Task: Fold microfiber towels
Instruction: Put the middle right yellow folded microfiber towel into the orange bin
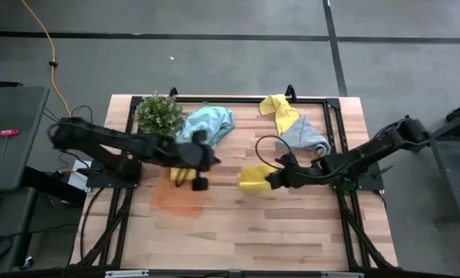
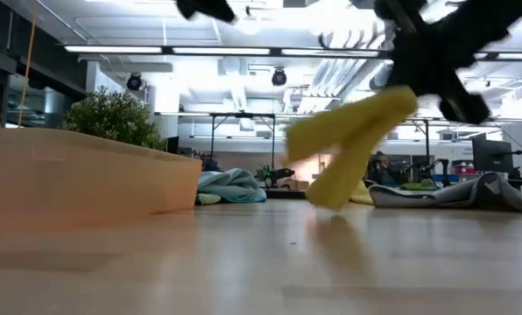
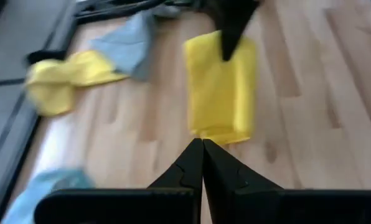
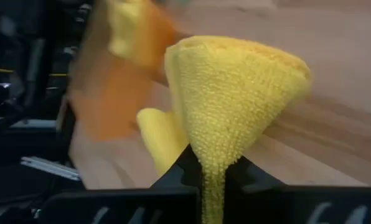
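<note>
A folded bright yellow towel [image 1: 251, 180] hangs over the middle of the table with my right gripper [image 1: 272, 181] shut on it. In the low view it [image 2: 353, 144] dangles clear of the wood. My left gripper [image 1: 201, 183] is shut and empty, raised above the orange tray's [image 1: 180, 199] far right corner, its closed fingers [image 3: 202, 155] pointing toward the held towel [image 3: 223, 93]. Another yellow cloth [image 1: 180, 174] shows under my left arm. A teal towel [image 1: 208, 123], a yellow towel [image 1: 280, 112] and a grey towel [image 1: 303, 135] lie crumpled at the far side. My right gripper pinches a bunched part of the yellow towel [image 4: 213, 163] between its two fingers, several layers together. The fingers come slanting down from the table's right side. The towel fans out beyond the fingers and hangs below them, lifted clear of the table.
A small bushy plant [image 1: 159, 114] stands at the far left corner. A dark frame [image 1: 334, 116] runs along the far and right edges of the table. Bare wood [image 1: 238, 232] stretches along the near half.
</note>
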`<state>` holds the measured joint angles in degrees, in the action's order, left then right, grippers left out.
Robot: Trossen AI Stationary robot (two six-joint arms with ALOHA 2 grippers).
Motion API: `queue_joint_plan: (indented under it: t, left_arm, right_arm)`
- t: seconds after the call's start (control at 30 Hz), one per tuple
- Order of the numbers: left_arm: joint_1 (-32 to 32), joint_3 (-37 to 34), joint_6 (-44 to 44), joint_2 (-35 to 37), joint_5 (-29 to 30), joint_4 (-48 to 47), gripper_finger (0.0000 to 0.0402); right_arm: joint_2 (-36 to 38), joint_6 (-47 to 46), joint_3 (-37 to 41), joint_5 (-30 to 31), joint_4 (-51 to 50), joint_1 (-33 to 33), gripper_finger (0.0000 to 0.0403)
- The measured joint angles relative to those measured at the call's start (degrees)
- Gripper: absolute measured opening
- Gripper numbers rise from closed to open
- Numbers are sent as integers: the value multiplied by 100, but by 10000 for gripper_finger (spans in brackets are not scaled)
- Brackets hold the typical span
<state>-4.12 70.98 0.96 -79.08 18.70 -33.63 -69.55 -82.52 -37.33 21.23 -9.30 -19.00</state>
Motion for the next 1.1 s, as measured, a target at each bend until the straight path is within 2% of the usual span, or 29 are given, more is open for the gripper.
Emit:
queue_joint_plan:
  t: [0.17,0.47,0.67,0.87,1.1]
  left_arm:
    - [-2,16,601,1003,339,-290,0]
    - [-9,9,944,2252,598,129,0]
    - [-10,13,950,2663,577,668,0]
    - [-11,8,945,2984,552,782,0]
    - [-11,11,939,3210,545,772,0]
  right_arm:
    - [-509,842,-1002,-68,48,207,1]
    - [-2137,2279,-3183,-989,163,594,1]
    - [-3331,2983,-4679,-1130,176,825,0]
    - [-4662,3161,-5930,-1193,683,1013,0]
    - [-5864,3453,-6624,-1235,1905,1167,0]
